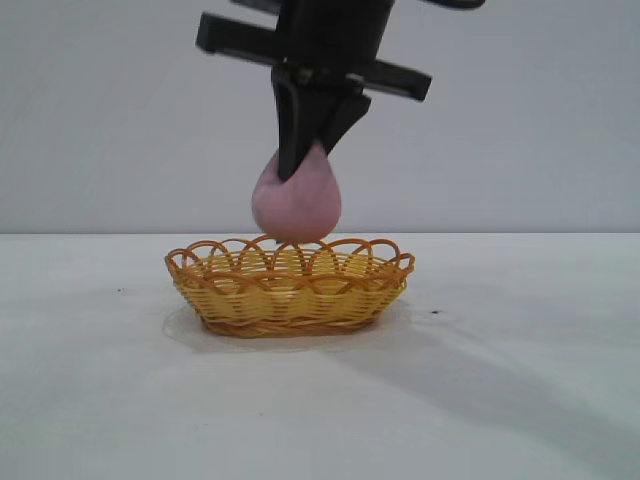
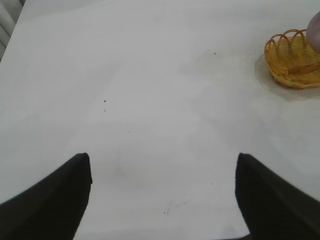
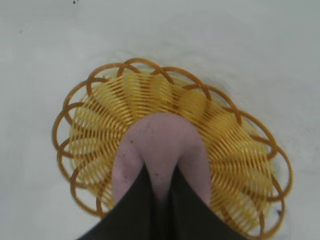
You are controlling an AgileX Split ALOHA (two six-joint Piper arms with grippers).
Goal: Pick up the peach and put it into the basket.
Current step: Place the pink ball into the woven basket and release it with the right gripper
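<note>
My right gripper (image 1: 312, 152) is clamped on the pointed top of the peach (image 1: 296, 205), which hangs just above the basket (image 1: 290, 300), over its middle in the wrist view; the fruit looks light and a little yielding, its matte skin unlikely to slip; the narrow crown seems the sensible hold; my left gripper (image 2: 162, 195) waits with jaws apart over the bare table (image 2: 150, 100), well away.

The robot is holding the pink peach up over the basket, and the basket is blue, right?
Not quite. The basket is yellow with an orange-brown looped rim, not blue; the exterior view shows it. The rest holds: the right end effector is holding the pink peach up over the basket.
</note>
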